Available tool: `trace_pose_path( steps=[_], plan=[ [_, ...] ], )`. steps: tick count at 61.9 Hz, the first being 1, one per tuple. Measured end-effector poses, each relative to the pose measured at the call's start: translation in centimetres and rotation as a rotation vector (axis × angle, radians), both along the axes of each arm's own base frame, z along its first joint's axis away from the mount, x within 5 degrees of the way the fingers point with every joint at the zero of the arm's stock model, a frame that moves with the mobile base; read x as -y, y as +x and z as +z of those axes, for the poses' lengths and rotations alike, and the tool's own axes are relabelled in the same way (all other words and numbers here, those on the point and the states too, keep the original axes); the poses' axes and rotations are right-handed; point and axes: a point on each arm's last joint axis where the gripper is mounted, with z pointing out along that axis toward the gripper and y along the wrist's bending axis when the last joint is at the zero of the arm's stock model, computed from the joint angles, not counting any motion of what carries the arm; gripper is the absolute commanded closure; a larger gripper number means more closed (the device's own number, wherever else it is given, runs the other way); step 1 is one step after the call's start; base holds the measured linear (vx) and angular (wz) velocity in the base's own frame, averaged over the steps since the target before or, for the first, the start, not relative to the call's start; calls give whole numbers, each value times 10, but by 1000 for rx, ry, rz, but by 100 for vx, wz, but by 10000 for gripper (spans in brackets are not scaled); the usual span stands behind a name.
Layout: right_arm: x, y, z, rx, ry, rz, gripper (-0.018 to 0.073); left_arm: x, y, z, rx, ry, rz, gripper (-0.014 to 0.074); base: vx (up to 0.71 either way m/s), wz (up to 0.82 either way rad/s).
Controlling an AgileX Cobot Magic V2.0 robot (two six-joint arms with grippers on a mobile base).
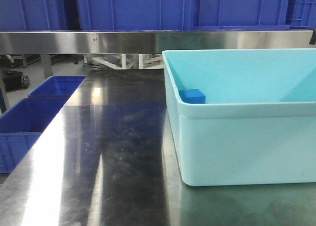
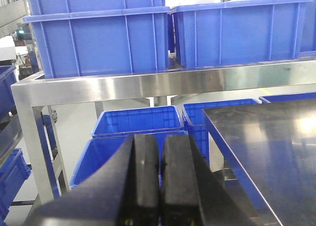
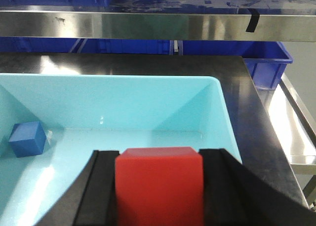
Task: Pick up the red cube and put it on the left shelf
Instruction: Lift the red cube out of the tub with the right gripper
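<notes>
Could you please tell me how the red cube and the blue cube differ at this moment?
Colour: the red cube is red, the blue cube dark blue. State: the red cube is clamped in the right gripper; the blue cube lies free on the floor of the turquoise bin, by its wall. Both are small plain blocks.

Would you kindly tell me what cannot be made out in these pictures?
Right wrist view: bottom edge cuts off the red cube; right gripper covers its sides.
Front view: the light-blue bin hides the bottom of the blue cube.
Left wrist view: left edge cuts off the left shelf.
</notes>
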Motion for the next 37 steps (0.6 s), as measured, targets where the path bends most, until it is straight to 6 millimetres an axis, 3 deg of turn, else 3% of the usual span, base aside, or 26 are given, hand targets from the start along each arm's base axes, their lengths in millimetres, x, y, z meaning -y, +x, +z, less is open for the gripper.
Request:
trace_pose_path(
  steps=[37],
  plan=[
    [0,0,0,0,0,0,502,0,0,0,0,0,0,491,1,4]
  ],
)
